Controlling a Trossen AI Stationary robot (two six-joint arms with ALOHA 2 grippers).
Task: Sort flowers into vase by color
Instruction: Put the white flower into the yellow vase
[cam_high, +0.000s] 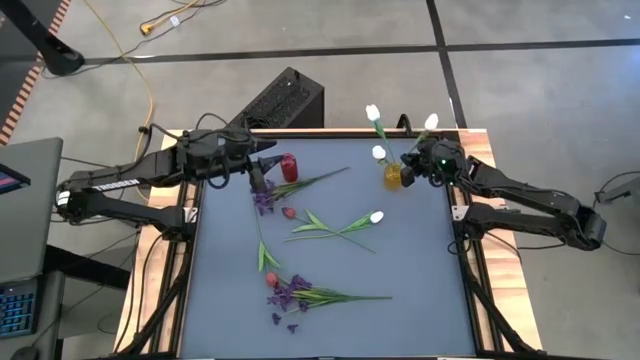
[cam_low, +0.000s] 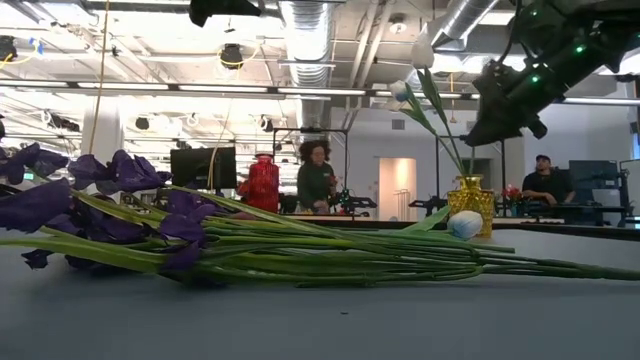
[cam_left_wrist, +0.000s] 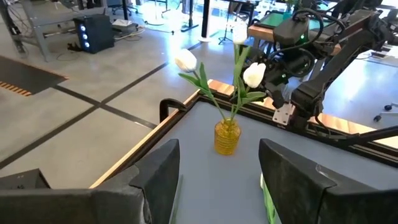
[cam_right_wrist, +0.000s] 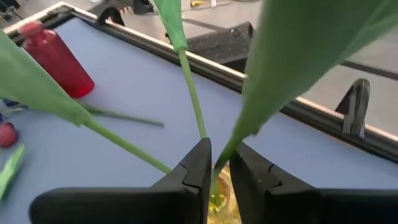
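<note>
A yellow vase (cam_high: 393, 176) at the table's far right holds white tulips (cam_high: 373, 112) upright. My right gripper (cam_high: 408, 165) stands just above its mouth, letting go of one tulip's stem. A red vase (cam_high: 289, 167) stands at the far left, and my left gripper (cam_high: 262, 180) hovers beside it, open and holding nothing. Under that gripper a purple flower (cam_high: 263, 202) lies flat on the table. A red bud (cam_high: 288, 212), a white tulip (cam_high: 376, 216) and a purple cluster (cam_high: 291, 292) also lie flat. My right gripper (cam_right_wrist: 221, 171) is opening around a white tulip's stem (cam_right_wrist: 225, 152) between its two fingers, low down, right above the yellow vase's mouth (cam_right_wrist: 217, 199). The fingers point down at a slant toward the vase. The stem stands upright, and its lower end goes into the vase.
A black box (cam_high: 285, 100) sits past the table's far edge. The loose flowers take up the table's middle and near left; bare mat (cam_high: 420, 280) lies toward the near right. In the low view, people (cam_low: 316, 175) show in the room behind.
</note>
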